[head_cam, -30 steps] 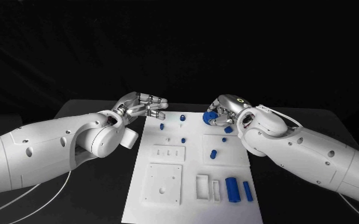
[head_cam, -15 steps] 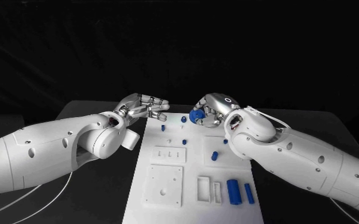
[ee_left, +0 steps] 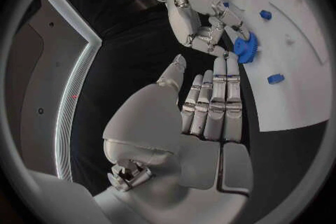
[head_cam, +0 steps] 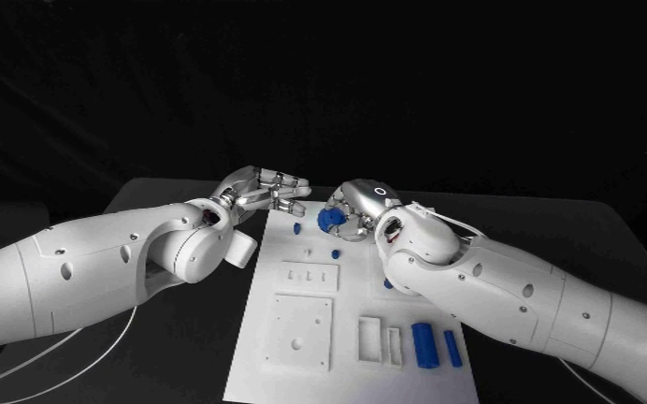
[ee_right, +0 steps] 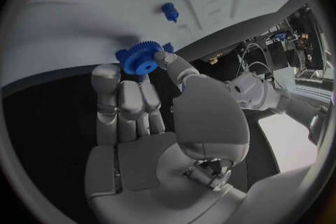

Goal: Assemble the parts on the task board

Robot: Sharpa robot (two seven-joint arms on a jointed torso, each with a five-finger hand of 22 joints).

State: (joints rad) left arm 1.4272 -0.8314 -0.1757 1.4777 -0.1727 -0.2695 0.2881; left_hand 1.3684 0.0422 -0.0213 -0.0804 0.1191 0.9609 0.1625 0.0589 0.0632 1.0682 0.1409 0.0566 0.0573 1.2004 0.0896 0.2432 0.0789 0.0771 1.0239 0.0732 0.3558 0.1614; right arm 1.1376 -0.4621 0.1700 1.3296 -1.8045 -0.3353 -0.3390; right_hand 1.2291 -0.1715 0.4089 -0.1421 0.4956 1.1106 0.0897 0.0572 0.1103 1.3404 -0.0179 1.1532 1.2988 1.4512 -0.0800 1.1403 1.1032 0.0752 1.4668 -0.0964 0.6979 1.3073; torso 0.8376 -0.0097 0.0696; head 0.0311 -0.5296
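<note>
On the black bench [head_cam: 567, 226] lies the white task board [head_cam: 353, 378], running from six o'clock up toward twelve in the head view. Nearest on it, at about five o'clock, two long blue parts [head_cam: 420, 343] lie side by side, just right of two narrow white slots [head_cam: 368, 338]. Left of the slots sits a square raised plate [head_cam: 298, 331], and beyond it a smaller plate [head_cam: 309, 278]. Farther up, a short blue peg [head_cam: 335, 253] stands near the board's middle line, with another blue peg [head_cam: 296, 229] toward eleven o'clock of it.

At the far end, the right robot hand [head_cam: 353, 209] holds a blue gear [head_cam: 328, 222] pinched at its fingertips, just above the board; the right wrist view shows the toothed gear [ee_right: 140, 58] gripped between thumb and fingers [ee_right: 119, 95]. The left robot hand [head_cam: 263, 191] hovers just off the board's far left edge at about eleven o'clock, holding nothing, its fingers [ee_left: 213, 102] straight and close together, thumb apart, their tips near the gear [ee_left: 246, 48].
</note>
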